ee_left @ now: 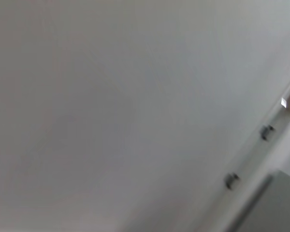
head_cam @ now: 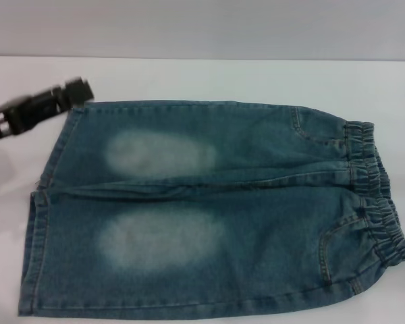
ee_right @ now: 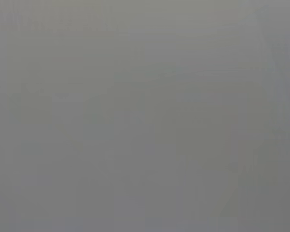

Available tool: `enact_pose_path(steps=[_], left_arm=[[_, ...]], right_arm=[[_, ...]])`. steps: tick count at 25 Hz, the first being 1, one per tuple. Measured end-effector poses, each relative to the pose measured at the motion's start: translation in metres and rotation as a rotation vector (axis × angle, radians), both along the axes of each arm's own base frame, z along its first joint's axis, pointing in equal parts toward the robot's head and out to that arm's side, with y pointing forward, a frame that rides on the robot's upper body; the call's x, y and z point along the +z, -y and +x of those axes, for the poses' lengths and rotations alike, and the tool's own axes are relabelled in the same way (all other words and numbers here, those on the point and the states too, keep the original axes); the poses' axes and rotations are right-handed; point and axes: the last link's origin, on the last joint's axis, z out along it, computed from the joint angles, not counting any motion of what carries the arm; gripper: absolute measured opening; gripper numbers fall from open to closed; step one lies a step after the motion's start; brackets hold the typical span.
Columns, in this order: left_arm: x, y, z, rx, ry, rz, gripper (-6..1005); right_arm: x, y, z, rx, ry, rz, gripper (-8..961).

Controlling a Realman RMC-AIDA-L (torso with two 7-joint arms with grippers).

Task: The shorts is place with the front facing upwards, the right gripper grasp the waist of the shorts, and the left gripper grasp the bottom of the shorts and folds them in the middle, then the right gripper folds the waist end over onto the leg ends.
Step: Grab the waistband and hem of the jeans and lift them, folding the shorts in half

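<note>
Your left gripper hovers just beside the far corner of the leg ends, likely lining up to take the hem; you cannot tell whether it is spread or closed, and it holds nothing you can see. The right gripper is out of sight. The shorts lie flat and front-up on the white desk, legs toward your left and the gathered waist to your right, so each arm reaches its own end. No fold is made yet.
</note>
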Motion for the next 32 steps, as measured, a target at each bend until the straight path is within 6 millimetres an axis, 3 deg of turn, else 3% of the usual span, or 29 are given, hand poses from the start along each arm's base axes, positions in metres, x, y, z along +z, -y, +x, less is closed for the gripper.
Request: enact_pose_path(steps=[5,16,32], left_arm=[[-0.002,0.009,-0.01,0.071,-0.133,-0.26,810],[0.008,0.031,-0.027,0.2,-0.259,-0.521,810],[0.016,0.047,-0.047,0.328,-0.391,-0.631,811]], right_arm=[[0.003,-0.008,0.002,-0.015,0.014,-0.011,798],[0.009,-0.014,0.006,-0.04,0.038,-0.019,797],[0.023,-0.022,0.008,-0.063,0.045,0.022,798]])
